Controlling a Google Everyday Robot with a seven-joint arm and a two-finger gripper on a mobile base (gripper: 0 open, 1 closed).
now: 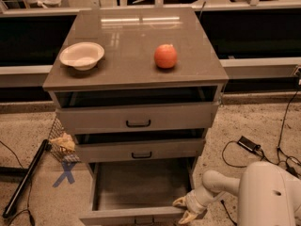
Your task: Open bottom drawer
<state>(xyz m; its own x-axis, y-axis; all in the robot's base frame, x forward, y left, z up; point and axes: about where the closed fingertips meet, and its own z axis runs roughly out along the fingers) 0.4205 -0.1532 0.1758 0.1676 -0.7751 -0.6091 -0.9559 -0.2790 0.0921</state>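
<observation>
The bottom drawer (141,213) of the grey cabinet is pulled far out, and its plain grey inside (141,185) shows. Its front panel runs along the lower edge of the view, and only a trace of its black handle shows. My gripper (185,210) is at the drawer's front right corner, level with the front panel, its pale fingers (181,202) pointing left towards the drawer. The white arm (263,197) reaches in from the lower right. The middle drawer (141,150) and the top drawer (136,118) each stand a little way out.
A white bowl (82,55) and an orange-red fruit (165,56) sit on the cabinet top. A wire basket (60,142) with crumpled paper stands left of the cabinet by a black pole (26,178) and a blue floor cross (65,174). Cables (249,147) lie at right.
</observation>
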